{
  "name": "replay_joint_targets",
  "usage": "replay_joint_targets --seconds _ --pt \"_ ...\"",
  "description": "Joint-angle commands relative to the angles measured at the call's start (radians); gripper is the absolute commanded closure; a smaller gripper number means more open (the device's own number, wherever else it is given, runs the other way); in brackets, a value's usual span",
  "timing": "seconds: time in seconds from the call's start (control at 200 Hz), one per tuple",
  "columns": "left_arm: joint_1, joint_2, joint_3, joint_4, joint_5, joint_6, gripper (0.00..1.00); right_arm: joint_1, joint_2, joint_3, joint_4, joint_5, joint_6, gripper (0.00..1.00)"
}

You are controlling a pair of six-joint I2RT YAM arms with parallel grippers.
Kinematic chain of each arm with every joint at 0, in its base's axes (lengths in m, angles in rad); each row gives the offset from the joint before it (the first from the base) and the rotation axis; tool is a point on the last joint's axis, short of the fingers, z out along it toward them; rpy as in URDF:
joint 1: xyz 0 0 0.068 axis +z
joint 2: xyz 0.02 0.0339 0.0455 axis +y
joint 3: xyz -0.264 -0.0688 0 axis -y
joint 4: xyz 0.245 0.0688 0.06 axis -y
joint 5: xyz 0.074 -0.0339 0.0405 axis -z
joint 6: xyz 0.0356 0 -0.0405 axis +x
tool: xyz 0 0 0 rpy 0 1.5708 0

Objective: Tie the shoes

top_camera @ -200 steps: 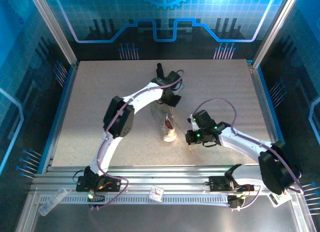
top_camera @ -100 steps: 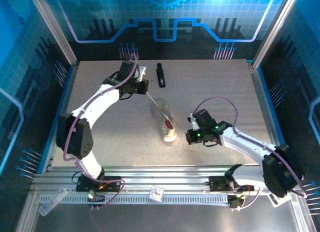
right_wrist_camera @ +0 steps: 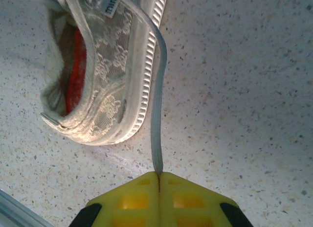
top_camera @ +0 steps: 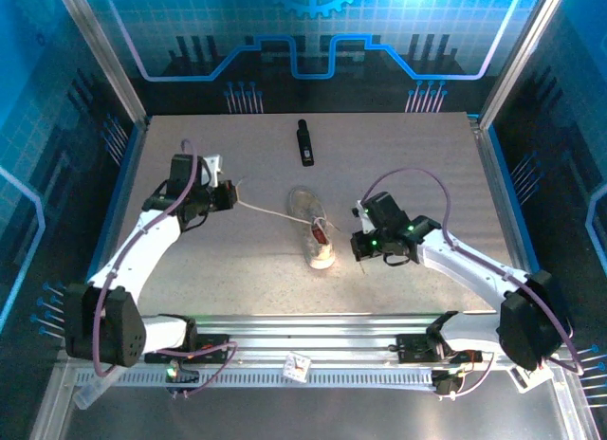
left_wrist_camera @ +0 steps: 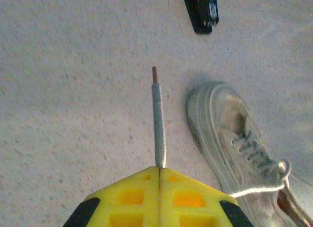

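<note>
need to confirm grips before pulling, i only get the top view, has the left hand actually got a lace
Observer: Yes. The left hand is shut on a lace end, whose brown tip sticks out well past it.
Operator: and the right one
Observer: The right hand is shut on the other lace, which runs flat up along the ribbed sole edge of the sneaker.
</note>
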Motion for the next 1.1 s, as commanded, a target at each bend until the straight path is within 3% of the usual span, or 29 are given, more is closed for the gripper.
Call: replay_joint_targets --seconds 0.0,0.385,0.635,0.87,1.095 --pt "-0.044 -0.056 -0.076 0.023 0.057 -0.042 1.00 0.014 -0.022 0.056 -0.058 0.023 -0.034 1.00" --pt "-0.189 -0.158 -0.216 -0.003 -0.004 -0.070 1.00 0.022 -0.079 0.177 -0.141 0.028 -0.054 1.00" --pt "-0.500 -0.168 -0.175 0.080 -0.083 0.019 1.00 0.030 -0.075 0.229 -0.156 0.020 -0.068 1.00" --pt "-0.881 0.029 -0.006 0.170 -0.272 0.152 1.00 -0.048 -0.056 0.313 -0.196 -0.058 -0.111 1.00" --pt "-0.985 0.315 0.246 0.235 -0.258 0.231 1.00 -0.116 -0.042 0.404 -0.257 -0.111 -0.175 1.00"
